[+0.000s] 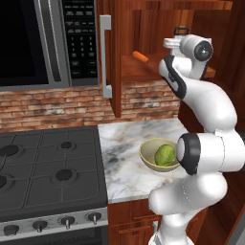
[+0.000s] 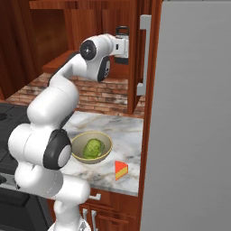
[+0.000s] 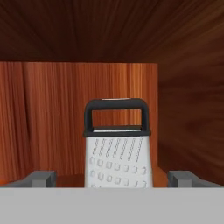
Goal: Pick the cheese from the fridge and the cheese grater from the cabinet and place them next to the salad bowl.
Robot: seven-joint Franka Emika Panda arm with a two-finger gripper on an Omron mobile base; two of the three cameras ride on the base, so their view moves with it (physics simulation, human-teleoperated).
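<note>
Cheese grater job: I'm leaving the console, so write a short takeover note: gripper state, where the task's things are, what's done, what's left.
Gripper: open, inside the open cabinet, level with the cheese grater; fingertips either side of it, not closed.
Cheese grater: upright on the cabinet shelf, not yet gripped. A carrot lies on the same shelf.
Cheese: already on the counter, beside the salad bowl, apart from it.
Fridge: door appears shut.
Done: cheese placed.
Left: close on the grater, lift it out, set it beside the bowl.
</note>
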